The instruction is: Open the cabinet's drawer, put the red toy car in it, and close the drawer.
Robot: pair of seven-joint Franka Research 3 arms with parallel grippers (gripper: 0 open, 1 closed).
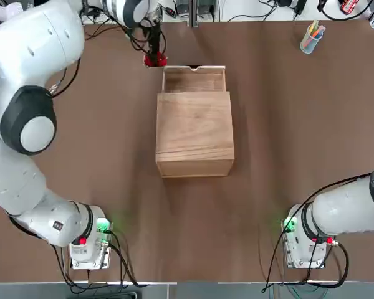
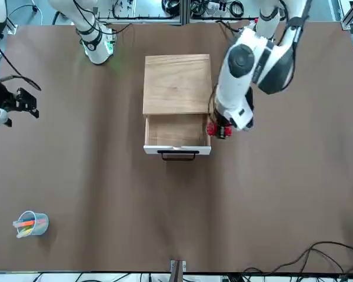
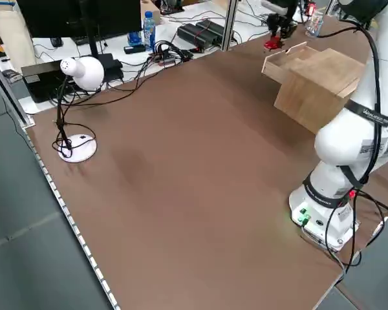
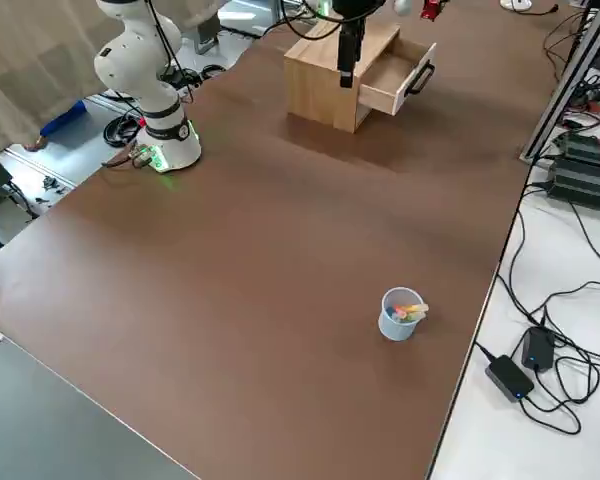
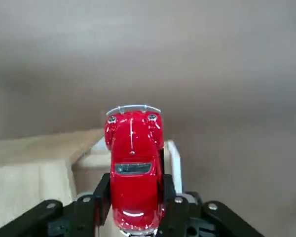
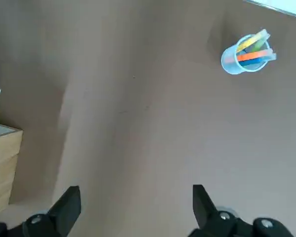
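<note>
Red glossy metal-look toy car (image 5: 134,195): my partly open left gripper (image 5: 136,176) grips its sides beside the open light-wood drawer (image 1: 194,80), presumably for lowering in; empty right gripper (image 6: 136,187), spread wide, hangs right.

Cabinet (image 1: 195,128): wood, grain visible, smooth, low sheen. Drawer (image 2: 177,132): bare wood inside, white smooth face; handle (image 2: 178,155) looked like dark metal. Toy car (image 5: 136,173): high-gloss red, bright metallic bumper. Tabletop (image 4: 280,260): brown, smooth, mostly matt. Cup (image 4: 400,314): pale blue, looked plastic. Robot arms' shells: smooth white, slightly glossy.
</note>
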